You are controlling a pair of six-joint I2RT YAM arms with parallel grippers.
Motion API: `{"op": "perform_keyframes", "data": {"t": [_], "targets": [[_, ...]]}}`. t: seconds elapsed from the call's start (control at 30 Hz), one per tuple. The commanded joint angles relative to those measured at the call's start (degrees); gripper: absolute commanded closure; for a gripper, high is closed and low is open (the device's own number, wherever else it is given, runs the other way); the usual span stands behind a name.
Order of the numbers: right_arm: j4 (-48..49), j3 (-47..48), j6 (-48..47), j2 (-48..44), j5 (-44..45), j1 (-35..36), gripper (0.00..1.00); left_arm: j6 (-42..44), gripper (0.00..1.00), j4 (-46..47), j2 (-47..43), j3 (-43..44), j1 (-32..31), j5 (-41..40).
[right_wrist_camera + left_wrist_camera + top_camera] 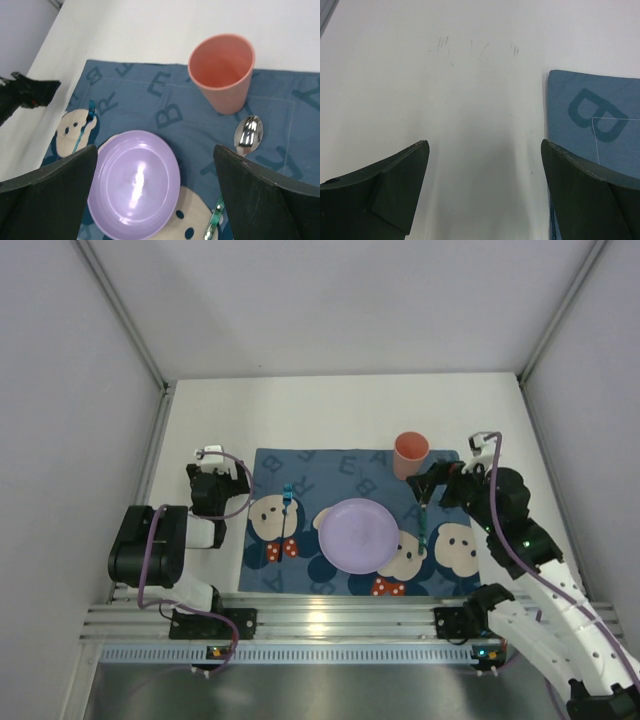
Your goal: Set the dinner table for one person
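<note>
The white dinner table (330, 415) carries a dark-blue cartoon mat (345, 472). On the mat lie a purple plate (358, 533), a teal-handled fork (287, 508) to its left and a spoon (424, 523) to its right, with a pink cup (410, 453) upright at the far right. My left gripper (220, 478) is open over bare table (470, 75) just left of the mat's corner (600, 115), holding nothing (484, 145). My right gripper (430, 487) hangs open and empty (154, 150) to the right of the plate (134, 185), with the cup (222, 70), spoon (248, 134) and fork (82, 131) below it.
Grey walls enclose the table on the left, far and right sides. A ribbed aluminium rail (330, 620) runs along the near edge with both arm bases on it. The left arm's dark tip (30, 92) shows beside the mat.
</note>
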Motion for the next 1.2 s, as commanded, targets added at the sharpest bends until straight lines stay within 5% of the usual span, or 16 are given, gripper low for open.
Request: {"op": "perform_keyframes", "data": {"t": [0.0, 0.5, 0.83, 1.17], "targets": [[-1.02, -2.62, 5.55, -4.81, -6.53, 0.15, 0.00, -0.35, 0.01, 4.68, 0.05, -0.42, 0.09, 0.93], [-10.95, -10.02, 9.27, -18.61, -26.58, 0.15, 0.00, -0.35, 0.02, 4.68, 0.05, -0.42, 0.09, 0.85], [-17.46, -6.24, 7.59, -15.10, -21.58, 1.73, 0.00, -0.35, 0.02, 4.68, 0.13, -0.42, 0.09, 0.85], [-14.39, -5.00, 4.96, -7.02, -17.44, 11.40, 0.00, -0.35, 0.02, 4.77, 0.05, -0.42, 0.09, 0.85]]}}
